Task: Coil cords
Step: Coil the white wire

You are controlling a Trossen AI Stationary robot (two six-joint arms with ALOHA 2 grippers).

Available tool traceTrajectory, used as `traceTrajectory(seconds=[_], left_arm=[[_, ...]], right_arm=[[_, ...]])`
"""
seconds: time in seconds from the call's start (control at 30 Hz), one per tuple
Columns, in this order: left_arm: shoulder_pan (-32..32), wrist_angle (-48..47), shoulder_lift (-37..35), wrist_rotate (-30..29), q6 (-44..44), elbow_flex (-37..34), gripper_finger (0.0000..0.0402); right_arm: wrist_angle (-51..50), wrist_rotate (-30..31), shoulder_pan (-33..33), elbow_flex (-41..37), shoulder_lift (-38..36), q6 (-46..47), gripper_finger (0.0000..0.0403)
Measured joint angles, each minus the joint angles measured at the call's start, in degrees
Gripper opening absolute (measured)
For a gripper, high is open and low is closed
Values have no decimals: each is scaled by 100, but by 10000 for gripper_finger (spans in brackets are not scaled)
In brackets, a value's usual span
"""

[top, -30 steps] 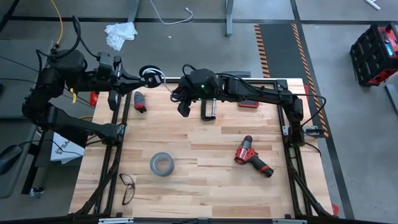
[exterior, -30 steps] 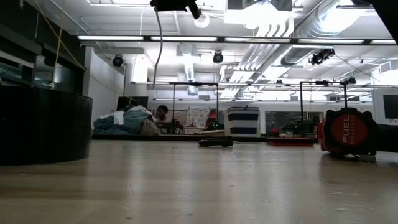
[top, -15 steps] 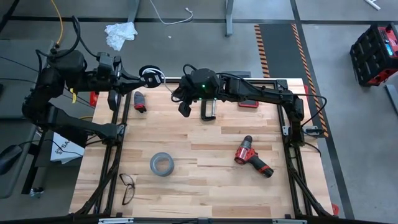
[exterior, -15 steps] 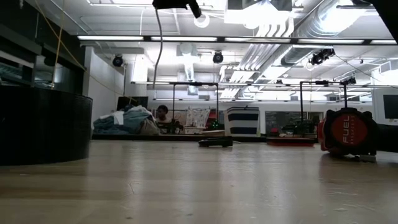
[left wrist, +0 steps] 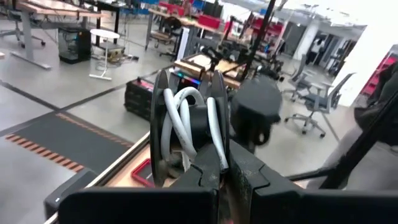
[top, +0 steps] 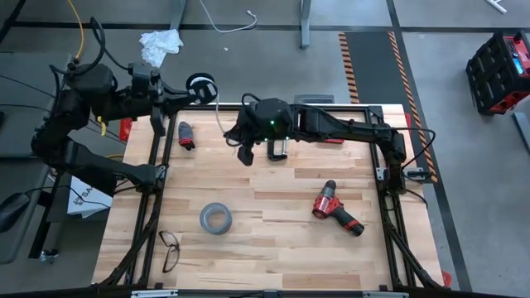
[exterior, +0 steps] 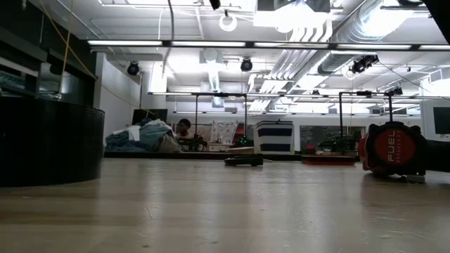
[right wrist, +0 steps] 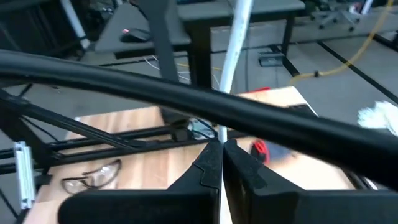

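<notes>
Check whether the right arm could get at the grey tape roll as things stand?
Probably not yet: the right gripper is shut on the white cord. The table looks bare between it and the grey tape roll, so reach seems fine once it lets go.

The left gripper (top: 184, 93) now carries the black spool (top: 201, 84) a little farther out past the table's far edge than a second ago, still pinched between its fingers (left wrist: 211, 165). The right gripper (top: 234, 132) has drawn nearer over the wood and its fingers, apart before, now pinch the white cord (right wrist: 234, 46), which runs from them up toward the spool. In the low view the cord (exterior: 171, 24) hangs further left
</notes>
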Motion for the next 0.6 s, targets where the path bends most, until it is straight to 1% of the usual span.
traceTrajectory(seconds=[0.17,0.33,0.5,0.6], left_arm=[[77,202,222,5,-70,0,1],[191,450,452,133,-313,-2,1],[273,1158,669,717,-892,-4,1],[323,1558,760,1104,-1512,-4,1]], right_arm=[[274,11,232,0,0,-81,0],[279,35,361,0,0,-79,0],[631,90,439,0,0,-82,0],[961,87,483,0,0,-58,0]])
